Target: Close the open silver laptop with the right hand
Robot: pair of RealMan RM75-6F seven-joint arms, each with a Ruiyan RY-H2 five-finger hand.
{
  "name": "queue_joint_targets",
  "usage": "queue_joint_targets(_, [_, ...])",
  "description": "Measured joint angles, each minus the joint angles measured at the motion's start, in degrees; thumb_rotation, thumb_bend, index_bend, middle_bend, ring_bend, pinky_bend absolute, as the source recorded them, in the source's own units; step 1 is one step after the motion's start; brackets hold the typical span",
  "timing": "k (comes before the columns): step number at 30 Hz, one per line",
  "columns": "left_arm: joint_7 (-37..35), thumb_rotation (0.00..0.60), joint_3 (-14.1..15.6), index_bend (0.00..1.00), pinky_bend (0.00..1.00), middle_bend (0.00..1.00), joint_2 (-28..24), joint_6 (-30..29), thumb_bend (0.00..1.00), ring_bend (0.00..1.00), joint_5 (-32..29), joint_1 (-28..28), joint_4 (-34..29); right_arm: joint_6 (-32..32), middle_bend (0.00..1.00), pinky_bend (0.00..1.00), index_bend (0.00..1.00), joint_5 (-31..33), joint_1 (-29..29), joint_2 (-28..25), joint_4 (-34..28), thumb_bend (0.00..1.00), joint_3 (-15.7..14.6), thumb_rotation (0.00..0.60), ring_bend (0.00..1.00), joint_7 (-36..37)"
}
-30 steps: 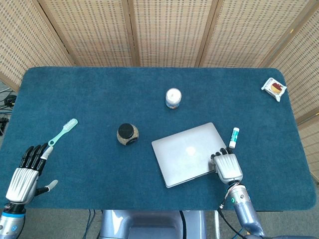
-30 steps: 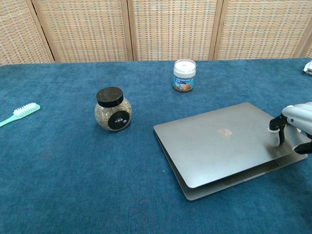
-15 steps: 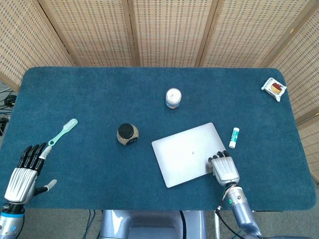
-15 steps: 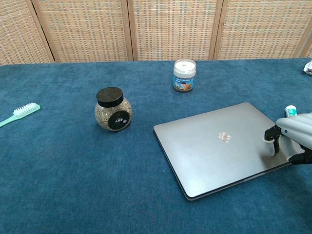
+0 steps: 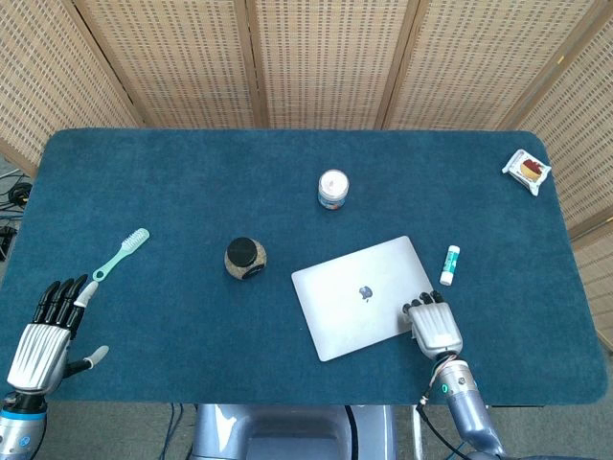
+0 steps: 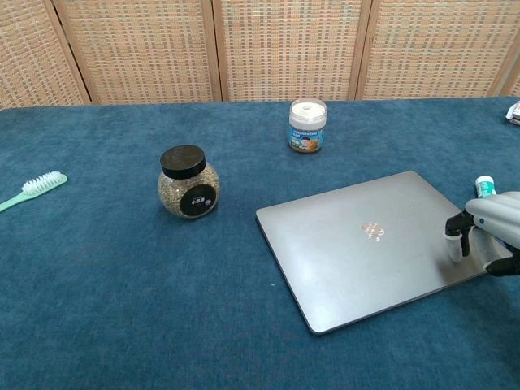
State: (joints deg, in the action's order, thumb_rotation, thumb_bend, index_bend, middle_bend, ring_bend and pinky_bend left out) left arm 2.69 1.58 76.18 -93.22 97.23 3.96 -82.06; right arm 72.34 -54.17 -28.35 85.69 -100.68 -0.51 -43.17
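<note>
resting on laptop (image 5: pixel 359 295) corner, right hand (image 5: pixel 436 327) fingers (image 6: pixel 452 238) curled, empty; lid now fully shut.

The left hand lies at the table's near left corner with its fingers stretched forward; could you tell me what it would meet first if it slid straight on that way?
Most likely the green toothbrush: the left hand points forward and slightly rightward, and the handle's near end lies just ahead of its fingertips. Whether they already touch is unclear.

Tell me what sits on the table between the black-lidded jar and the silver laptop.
Nothing. Between the black-lidded jar and the silver laptop there is only bare blue tabletop, plain in both the head and chest views.
</note>
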Motion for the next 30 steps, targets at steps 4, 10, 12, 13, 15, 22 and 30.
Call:
queue_joint_targets(4, [-0.1,0.6,-0.1,0.0,0.0,0.0,-0.1,-0.2,0.02,0.0,0.0,-0.1,0.0,0.8,0.4,0.18,0.46,-0.9,0.2,-0.1,0.1,1.0,0.2,0.6,0.23,-0.4])
queue_joint_targets(10, [-0.2,0.6,-0.4,0.0,0.0,0.0,-0.1,-0.2,0.02,0.0,-0.5,-0.1,0.0,5.2,0.33,0.18,0.46,-5.3,0.6,-1.6,-0.5,1.0,0.6,0.6,0.16,-2.1])
queue_joint_targets(12, [-0.3,0.6,-0.5,0.0,0.0,0.0,-0.2,-0.4,0.02,0.0,-0.6,-0.2,0.1,6.9,0.29,0.18,0.46,-7.4,0.9,-2.2,-0.6,0.96,0.8,0.6,0.12,-2.1])
queue_joint_targets(13, [-0.3,0.6,-0.7,0.0,0.0,0.0,-0.2,-0.5,0.02,0.0,-0.8,-0.2,0.1,8.2,0.26,0.17,0.45,-9.0,1.3,-2.6,-0.5,0.91,0.9,0.6,0.1,-1.7])
queue_joint_targets(15, [-0.3,0.6,-0.8,0.0,0.0,0.0,-0.2,-0.5,0.02,0.0,-1.0,-0.3,0.1,10.3,0.19,0.15,0.39,-11.8,2.0,-3.3,-0.2,0.76,1.0,0.6,0.05,-0.4])
queue_joint_targets(22, [0.2,0.6,-1.2,0.0,0.0,0.0,0.0,-0.4,0.02,0.0,-1.6,-0.3,0.2,18.1,0.0,0.0,0.04,-21.8,6.4,-6.2,3.9,0.11,0.9,0.6,0.0,12.6])
queue_joint_targets(30, [0.4,0.6,-1.9,0.0,0.0,0.0,0.1,-0.4,0.02,0.0,-2.7,-0.4,0.5,22.4,0.0,0.0,0.0,-27.4,12.2,-7.8,11.8,0.0,-0.3,0.6,0.0,23.0])
